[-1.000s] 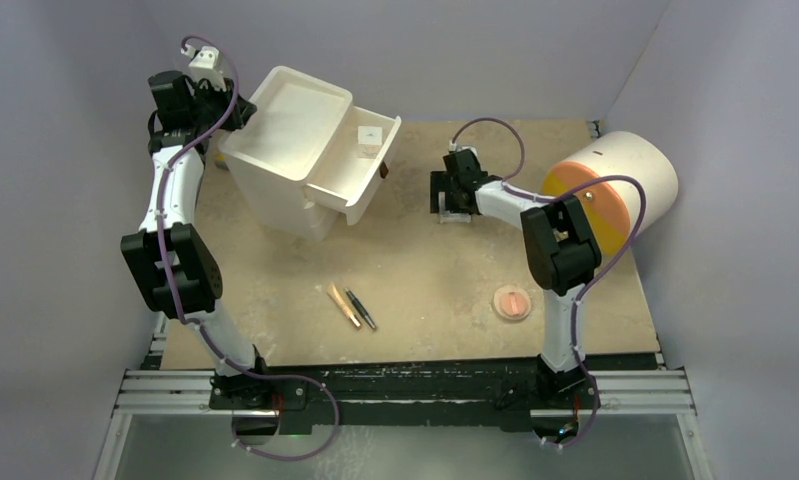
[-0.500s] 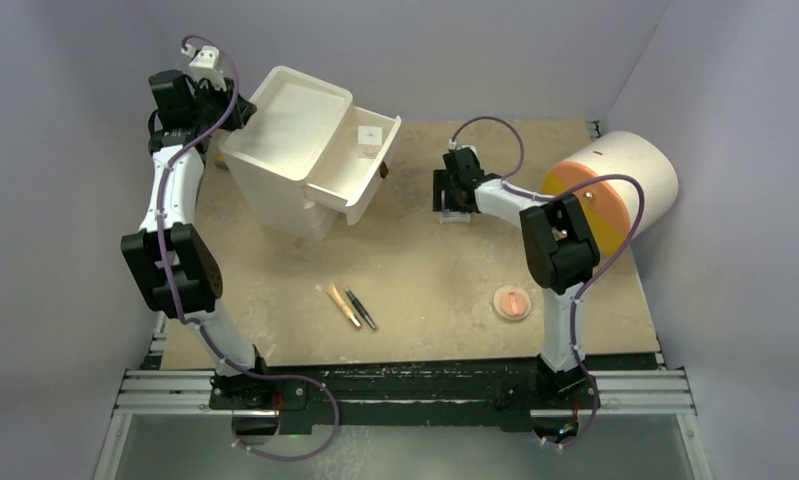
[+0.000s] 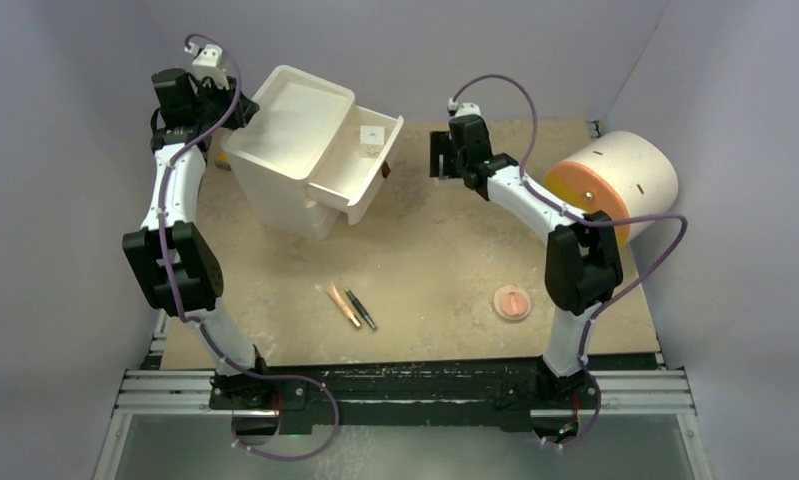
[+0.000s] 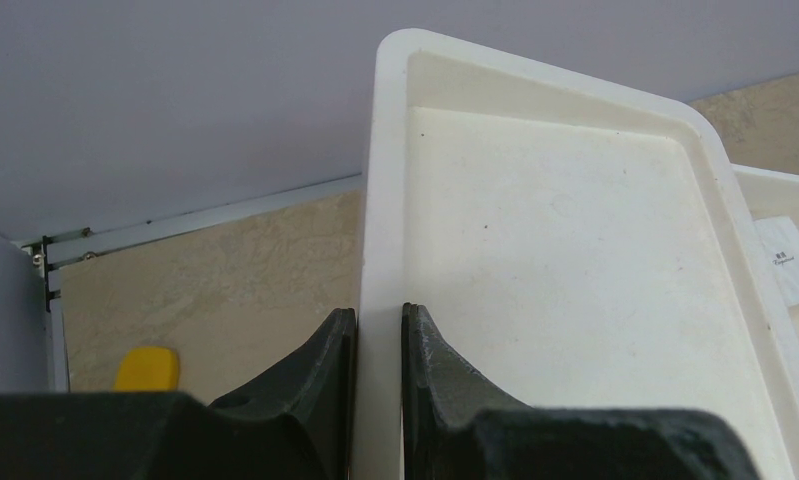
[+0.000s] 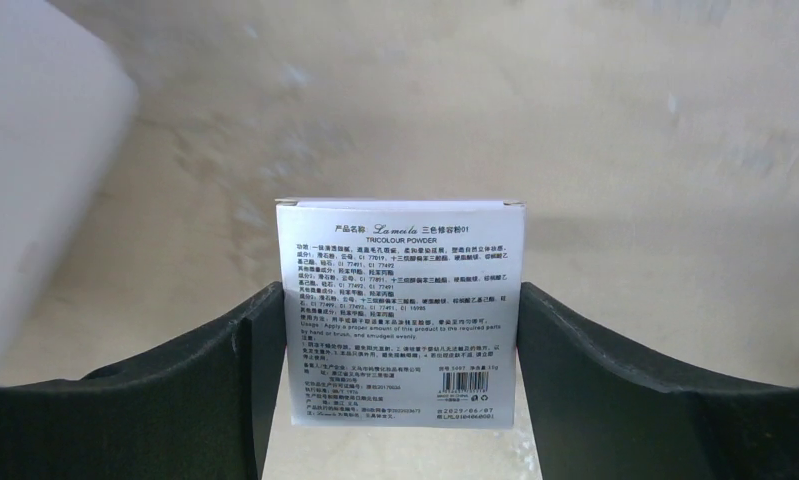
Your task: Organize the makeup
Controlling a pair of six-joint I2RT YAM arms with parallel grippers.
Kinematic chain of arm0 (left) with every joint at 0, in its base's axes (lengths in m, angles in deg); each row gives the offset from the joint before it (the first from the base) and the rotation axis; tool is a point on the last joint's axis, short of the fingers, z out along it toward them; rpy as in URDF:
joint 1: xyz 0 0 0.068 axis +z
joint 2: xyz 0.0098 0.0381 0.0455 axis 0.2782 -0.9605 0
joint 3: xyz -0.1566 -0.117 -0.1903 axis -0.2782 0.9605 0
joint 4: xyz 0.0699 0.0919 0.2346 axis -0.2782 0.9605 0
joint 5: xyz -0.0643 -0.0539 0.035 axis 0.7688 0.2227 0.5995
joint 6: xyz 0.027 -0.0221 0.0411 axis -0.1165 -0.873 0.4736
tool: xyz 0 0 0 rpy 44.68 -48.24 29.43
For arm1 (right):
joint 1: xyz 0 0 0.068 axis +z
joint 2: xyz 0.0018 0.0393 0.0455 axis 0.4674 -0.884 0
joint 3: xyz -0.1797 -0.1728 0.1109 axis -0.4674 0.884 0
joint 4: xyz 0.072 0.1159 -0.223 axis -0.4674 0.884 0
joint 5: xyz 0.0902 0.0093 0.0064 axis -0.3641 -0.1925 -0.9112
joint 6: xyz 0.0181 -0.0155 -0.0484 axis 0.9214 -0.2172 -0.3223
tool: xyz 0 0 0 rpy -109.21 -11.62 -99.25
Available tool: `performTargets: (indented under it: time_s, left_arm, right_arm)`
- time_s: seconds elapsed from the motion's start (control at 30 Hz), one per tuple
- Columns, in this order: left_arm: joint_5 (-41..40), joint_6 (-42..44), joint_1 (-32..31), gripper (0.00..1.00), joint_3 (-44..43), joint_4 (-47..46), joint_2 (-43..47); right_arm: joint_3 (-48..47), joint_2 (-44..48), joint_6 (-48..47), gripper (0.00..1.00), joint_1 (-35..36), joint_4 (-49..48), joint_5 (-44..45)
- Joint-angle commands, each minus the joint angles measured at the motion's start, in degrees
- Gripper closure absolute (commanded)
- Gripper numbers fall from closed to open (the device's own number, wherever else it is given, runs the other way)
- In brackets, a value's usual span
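My right gripper (image 3: pixel 441 155) is shut on a white box with a printed label (image 5: pixel 399 310), holding it above the table at the back, just right of the open drawer. Both fingers (image 5: pixel 260 350) press its sides. A flat white packet (image 3: pixel 370 140) lies in the open top drawer (image 3: pixel 347 200); it also shows in the left wrist view (image 4: pixel 790 262). A tan stick (image 3: pixel 343 305) and a dark stick (image 3: pixel 361 309) lie side by side at the front middle. A round pink compact (image 3: pixel 512 302) lies at the front right. My left gripper (image 4: pixel 380 330) is shut on the top rim of the white cabinet (image 3: pixel 290 120).
A large white cylinder with an orange-yellow face (image 3: pixel 615 180) lies at the back right. A small yellow thing (image 4: pixel 147 368) lies on the table just left of the cabinet. Walls close in the left, back and right sides.
My right gripper has risen from the table and moved back and a little left with the white box in it. The left arm has stayed on the cabinet rim.
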Motion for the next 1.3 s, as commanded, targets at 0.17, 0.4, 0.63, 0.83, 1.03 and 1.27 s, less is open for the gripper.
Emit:
performTargets:
  time_s: [0.17,0.4,0.63,0.83,1.03,1.27]
  left_arm:
    - [2.5,-1.4,-3.3,1.00,-0.2,6.6,-2.8]
    - [2.2,-1.0,-3.6,1.00,-0.1,6.9,-2.8]
    - [2.0,-0.9,-3.6,1.00,0.0,7.1,-2.8]
    - [1.8,-0.7,-3.6,1.00,-0.1,7.2,-3.1]
    - [1.6,-0.5,-3.6,1.00,0.0,7.3,-2.9]
    - [1.0,-0.3,-3.6,1.00,-0.1,7.6,-3.0]
  right_arm:
    - [-20.3,-0.4,-8.1,0.37,6.1,-0.2,-0.4]
    - [-31.9,-6.6,-13.6,0.35,13.4,0.7,-2.7]
    - [-34.8,-10.3,-14.2,0.35,16.9,1.5,-8.4]
    - [-32.7,-9.6,-17.0,0.34,18.9,0.8,-10.8]
    - [-32.8,-9.0,-18.1,0.31,19.2,2.5,-12.0]
    - [-32.8,-6.8,-19.3,0.27,19.3,6.4,-18.7]
